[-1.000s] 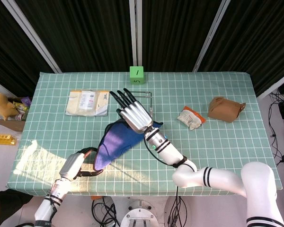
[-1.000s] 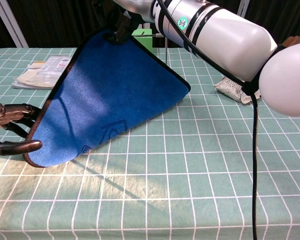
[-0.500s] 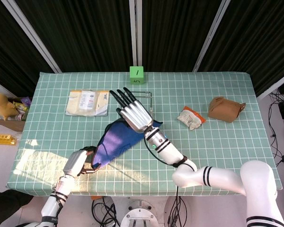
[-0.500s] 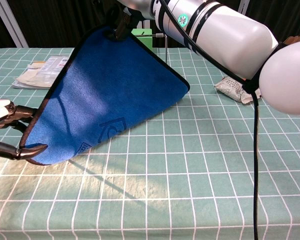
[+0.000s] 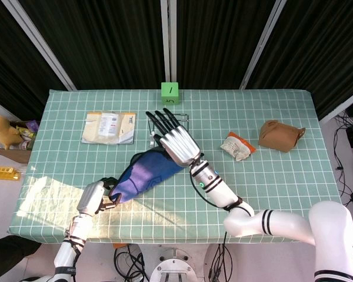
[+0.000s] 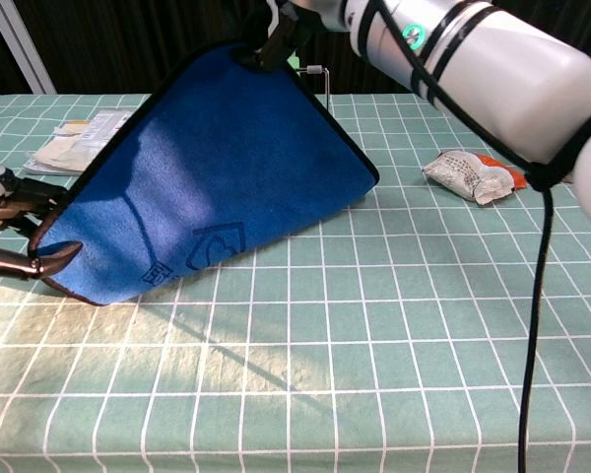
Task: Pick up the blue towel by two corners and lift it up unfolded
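Note:
The blue towel (image 6: 207, 187) with a dark hem hangs stretched in a slanted sheet above the green checked table (image 6: 394, 325). My right hand (image 5: 176, 143) pinches its top corner, fingers (image 6: 276, 41) closed on the hem high in the chest view. My left hand (image 6: 8, 232) pinches the lower left corner, which sits just off the cloth at the left edge. In the head view the towel (image 5: 142, 176) spans from the left hand (image 5: 97, 197) up to the right hand. The towel's right corner (image 6: 370, 180) reaches down to the table.
A green numbered cube (image 5: 170, 90) stands at the back edge. A thin wire frame (image 6: 320, 74) stands behind the towel. A flat plastic packet (image 5: 109, 127) lies at back left, a white-orange packet (image 6: 473, 177) and a brown pouch (image 5: 280, 135) to the right.
My left hand has closed on the towel's lower corner. My right hand has shifted right with the top corner, pulling the towel tauter.

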You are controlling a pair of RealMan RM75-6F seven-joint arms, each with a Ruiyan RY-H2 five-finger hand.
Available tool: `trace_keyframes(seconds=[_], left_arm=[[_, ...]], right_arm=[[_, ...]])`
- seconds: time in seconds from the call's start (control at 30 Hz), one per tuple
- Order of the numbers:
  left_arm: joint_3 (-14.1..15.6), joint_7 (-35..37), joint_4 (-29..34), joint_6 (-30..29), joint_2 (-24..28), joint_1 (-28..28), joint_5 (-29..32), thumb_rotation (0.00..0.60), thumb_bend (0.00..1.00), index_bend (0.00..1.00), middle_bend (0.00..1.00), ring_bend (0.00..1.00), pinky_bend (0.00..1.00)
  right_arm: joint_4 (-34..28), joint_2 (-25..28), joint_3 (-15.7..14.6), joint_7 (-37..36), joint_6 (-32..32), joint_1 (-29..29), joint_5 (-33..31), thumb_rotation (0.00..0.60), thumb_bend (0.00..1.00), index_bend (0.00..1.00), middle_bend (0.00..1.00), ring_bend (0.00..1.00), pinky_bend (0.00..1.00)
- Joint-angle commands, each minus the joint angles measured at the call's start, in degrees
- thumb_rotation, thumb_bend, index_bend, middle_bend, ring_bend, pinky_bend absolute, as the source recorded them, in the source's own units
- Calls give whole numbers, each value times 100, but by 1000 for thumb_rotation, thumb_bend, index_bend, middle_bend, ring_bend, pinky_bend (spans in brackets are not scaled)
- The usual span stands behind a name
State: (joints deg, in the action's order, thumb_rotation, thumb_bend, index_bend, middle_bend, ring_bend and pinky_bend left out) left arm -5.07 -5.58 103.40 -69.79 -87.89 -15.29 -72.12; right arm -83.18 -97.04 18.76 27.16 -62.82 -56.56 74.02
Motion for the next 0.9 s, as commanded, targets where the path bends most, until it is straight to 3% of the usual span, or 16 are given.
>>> trace_keyframes(seconds=[0.03, 0.13, 0.3, 0.53, 0.9], left_arm=[[-127, -423, 224, -89, 184, -114, -24, 600, 615, 799, 423, 347, 419], [-294, -1100, 471, -73, 408, -303, 106, 600, 615, 803, 423, 348, 420], [-731, -2372, 950, 114, 774, -800, 833, 600, 614, 800, 423, 348, 419], [-1206, -3541, 1394, 283, 883, -1617, 1889, 600, 613, 802, 423, 347, 419], [-2032, -4689, 1076, 419, 956, -3213, 3973, 600, 607, 802, 423, 347, 418]], right_arm=[[-317, 287, -236, -307, -472, 424, 273, 600, 537, 841, 0, 0, 0], [-444, 367, -402, -683, -852, 805, 348, 600, 538, 847, 0, 0, 0], [-667, 351, -532, -1638, -1098, 1372, 41, 600, 579, 867, 0, 0, 0], [-75, -4, -655, -2588, -1241, 1725, 117, 600, 583, 886, 0, 0, 0], [666, -387, -200, -3343, -1185, 1641, 173, 600, 583, 903, 33, 0, 0]])
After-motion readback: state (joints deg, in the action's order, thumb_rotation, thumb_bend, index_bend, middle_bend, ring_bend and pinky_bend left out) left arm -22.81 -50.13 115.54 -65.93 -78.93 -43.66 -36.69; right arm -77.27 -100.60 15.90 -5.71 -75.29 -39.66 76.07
